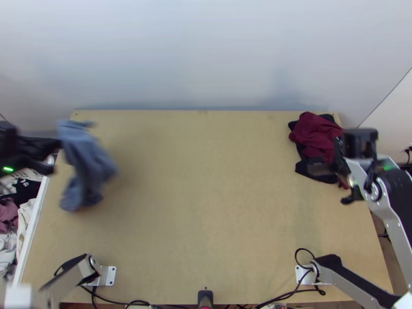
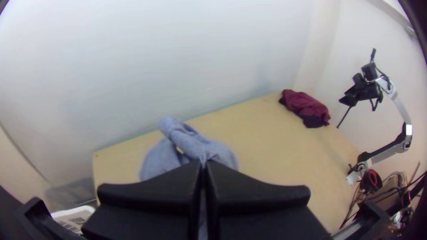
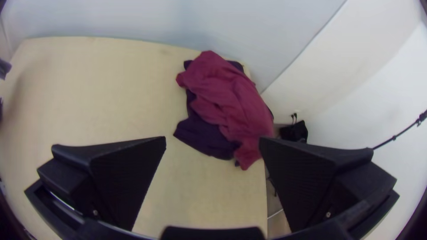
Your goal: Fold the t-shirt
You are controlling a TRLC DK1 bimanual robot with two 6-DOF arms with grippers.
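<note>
While I clamp the crumpled blue-grey t-shirt (image 1: 88, 162) in my left gripper (image 1: 55, 148), its soft folds hanging over the flat wooden table (image 1: 206, 221)'s left side, my right gripper (image 1: 335, 181) stands wide apart near bunched maroon and dark fabric (image 1: 313, 135).

Silver-grey arm links (image 1: 399, 233), black joint housings (image 1: 397, 186), white perforated base brackets (image 1: 107, 276), black looped cables (image 1: 304, 249), green indicator light (image 1: 8, 169), wide flat black jaws, silver screw heads (image 3: 328, 214)
</note>
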